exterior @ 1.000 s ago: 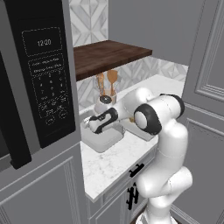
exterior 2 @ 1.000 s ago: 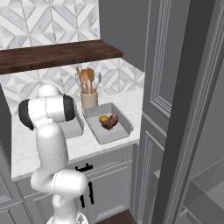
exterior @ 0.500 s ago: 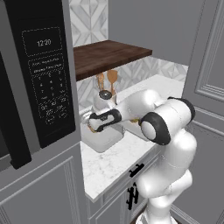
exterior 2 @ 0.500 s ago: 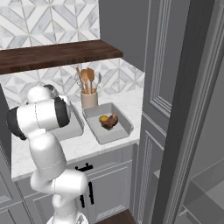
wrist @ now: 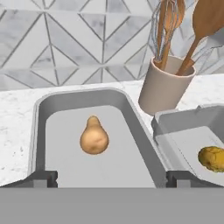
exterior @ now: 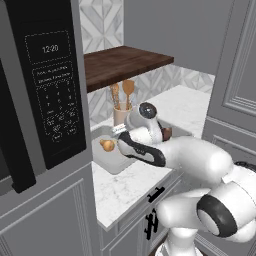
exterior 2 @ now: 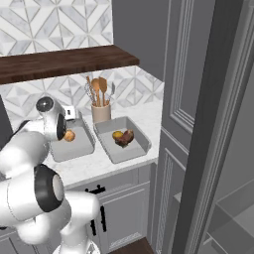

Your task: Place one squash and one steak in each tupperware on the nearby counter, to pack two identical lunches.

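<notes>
Dark finger tips are seen wide apart at the bottom corners of the hand view, so the gripper (wrist: 107, 178) is open and nothing is held between them. Just beyond it lies the left tupperware (wrist: 39, 131), with a pear-shaped orange squash (wrist: 93, 138) resting alone on its floor. In the left base view that squash (exterior: 106, 145) is seen whole just left of the hand, and the gripper's tips cannot be made out there. The second tupperware (wrist: 183, 120) is cut off at the right edge of the hand view, where only part of a yellow squash (wrist: 212, 158) is shown. In the right base view this container (exterior 2: 141, 140) is seen whole, with the yellow squash (exterior 2: 118, 135) touching a dark steak (exterior 2: 127, 137). In the left base view it is almost wholly hidden behind the arm; only a bit of the steak (exterior: 167, 133) shows. A second steak cannot be made out anywhere. Both containers sit side by side on the white counter (exterior 2: 144, 111). A beige cup (wrist: 164, 87) of wooden utensils stands just behind them, against the tiled wall. A brown shelf (exterior 2: 64, 60) hangs above, and a microwave (exterior: 45, 95) is close on the left.
</notes>
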